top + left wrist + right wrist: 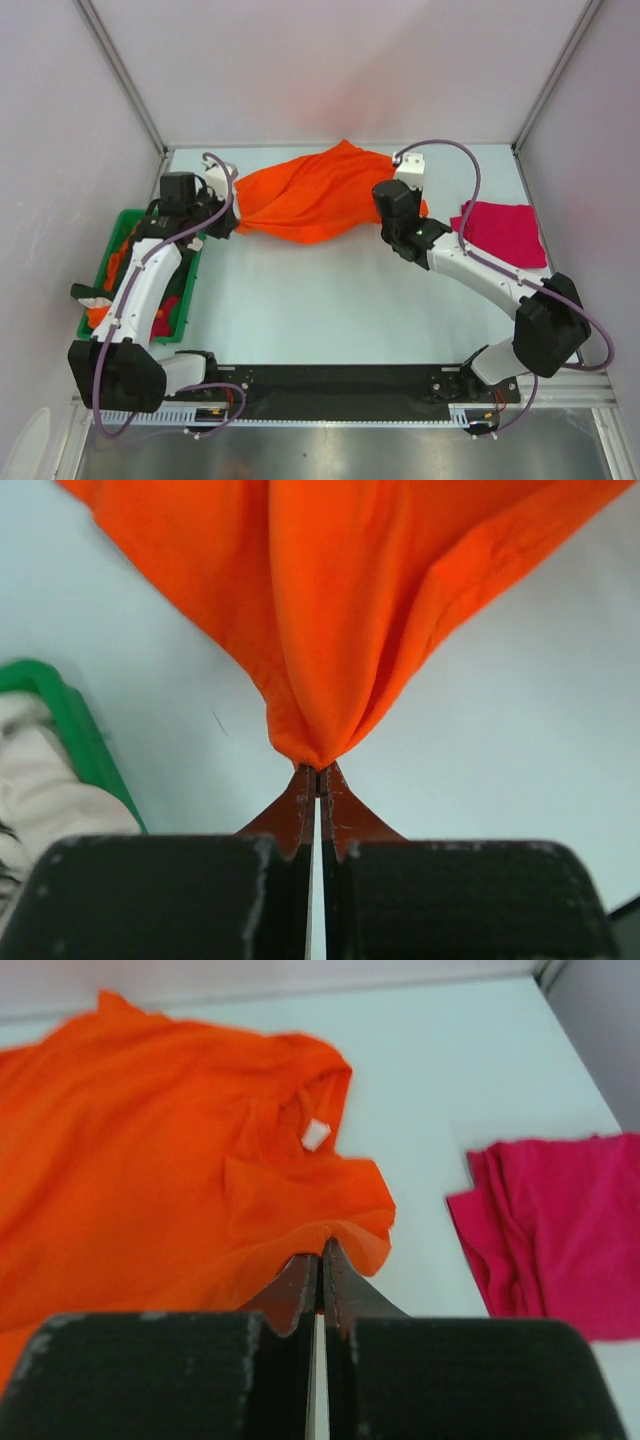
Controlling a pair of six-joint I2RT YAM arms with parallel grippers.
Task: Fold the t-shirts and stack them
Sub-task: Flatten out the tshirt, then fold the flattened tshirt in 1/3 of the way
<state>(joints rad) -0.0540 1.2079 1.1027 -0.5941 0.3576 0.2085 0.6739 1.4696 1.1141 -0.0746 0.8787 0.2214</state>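
Fingers (297, 810) of both arms pinch orange t-shirt (310, 200) | pale table (330, 300) | white walls (330, 60)

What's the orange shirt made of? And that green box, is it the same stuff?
No, different stuff. The orange t-shirt looks like soft, matte cloth, maybe cotton knit, though the exact fibre can't be told: it sags and wrinkles into loose folds. The green bin looks like hard, smooth plastic: its rim has a stiff, even, rounded edge.

**No legible writing in view**

No text, brand, number or sign can be read. The only label is a small white tag (315, 1134) at the collar of the orange t-shirt (140, 1160), too blurred to show any print.
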